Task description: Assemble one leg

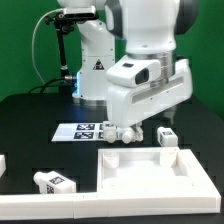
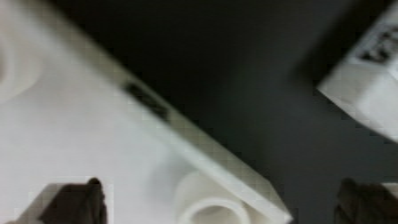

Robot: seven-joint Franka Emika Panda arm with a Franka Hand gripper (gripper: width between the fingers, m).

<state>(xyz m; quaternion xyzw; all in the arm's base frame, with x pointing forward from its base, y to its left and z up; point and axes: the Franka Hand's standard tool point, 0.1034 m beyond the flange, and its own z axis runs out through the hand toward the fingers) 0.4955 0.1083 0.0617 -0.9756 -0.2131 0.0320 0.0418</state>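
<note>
One leg (image 1: 55, 181), a small white block with black-and-white tags, lies on the black table at the exterior view's left front. Another leg (image 1: 168, 137) stands just behind the large white panel (image 1: 150, 168). My gripper (image 1: 120, 133) hangs low over the panel's far right corner. In the wrist view the gripper (image 2: 219, 205) is open and empty, with its dark fingertips (image 2: 71, 200) on either side of the panel's rim and a round corner socket (image 2: 215, 210). The panel (image 2: 71, 110) fills that side of the wrist view.
The marker board (image 1: 85, 129) lies flat on the table behind the gripper. A white piece (image 1: 3, 163) shows at the exterior view's left edge. A blurred white tagged thing (image 2: 365, 75) lies beyond the panel's edge in the wrist view. A black stand (image 1: 62, 50) rises at the back.
</note>
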